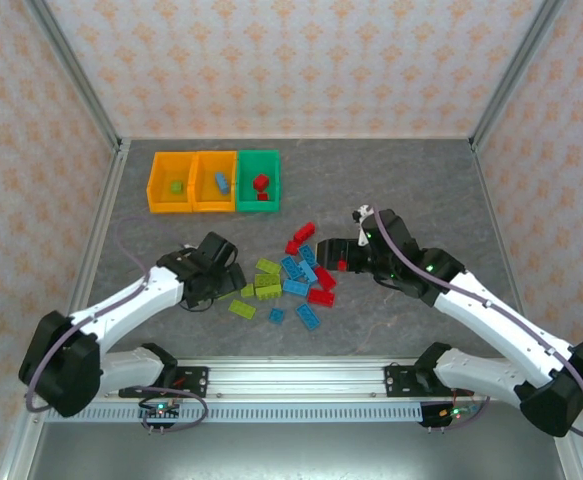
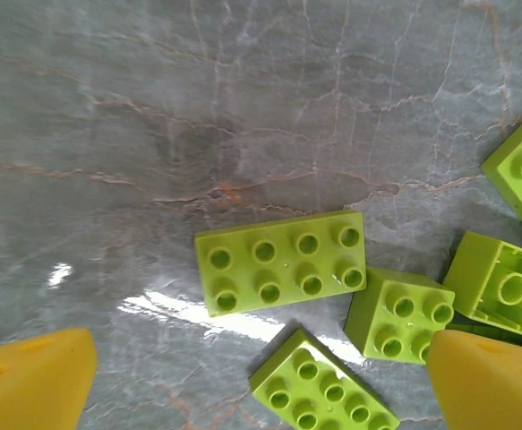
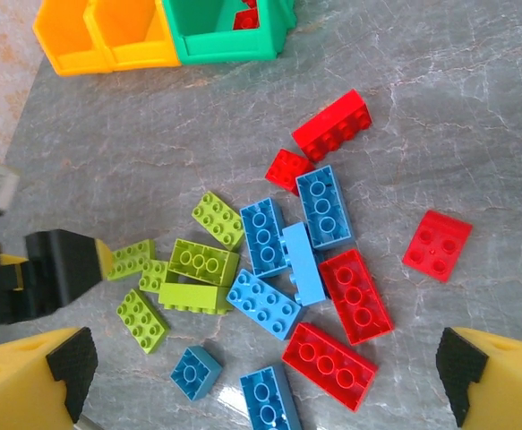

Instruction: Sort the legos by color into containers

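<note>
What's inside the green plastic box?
The green open-topped plastic bin holds red studded bricks, two as far as the top view tells. In the right wrist view, the picture's top edge cuts off most of the floor.

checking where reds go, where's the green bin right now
In the top view the green bin sits at the right end of the bin row, beside an orange bin, beyond the loose legos.

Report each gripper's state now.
Left gripper: open, holding nothing, over lime green studded plastic bricks.
Right gripper: open, holding nothing.
</note>
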Action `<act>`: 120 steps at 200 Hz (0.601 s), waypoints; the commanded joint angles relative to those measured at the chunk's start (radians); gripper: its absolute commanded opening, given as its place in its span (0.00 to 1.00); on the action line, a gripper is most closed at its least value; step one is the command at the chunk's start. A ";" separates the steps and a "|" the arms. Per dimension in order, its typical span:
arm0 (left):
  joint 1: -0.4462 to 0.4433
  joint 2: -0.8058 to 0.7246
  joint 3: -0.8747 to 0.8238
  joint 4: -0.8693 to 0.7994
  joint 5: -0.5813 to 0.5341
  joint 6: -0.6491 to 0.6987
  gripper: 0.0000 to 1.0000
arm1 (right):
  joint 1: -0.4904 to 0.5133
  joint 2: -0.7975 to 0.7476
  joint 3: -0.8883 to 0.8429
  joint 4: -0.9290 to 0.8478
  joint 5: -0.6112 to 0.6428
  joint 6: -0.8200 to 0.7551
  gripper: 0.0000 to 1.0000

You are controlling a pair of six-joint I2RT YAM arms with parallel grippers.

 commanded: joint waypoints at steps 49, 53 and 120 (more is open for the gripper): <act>-0.006 0.170 0.011 0.130 -0.012 -0.025 0.91 | 0.001 0.049 0.022 0.015 -0.002 0.040 0.99; -0.006 0.175 0.012 0.129 -0.019 -0.026 0.90 | 0.002 0.048 0.021 0.017 -0.002 0.042 0.99; -0.006 0.239 -0.038 0.171 -0.027 -0.033 0.72 | 0.002 0.049 0.028 0.018 -0.027 0.063 0.99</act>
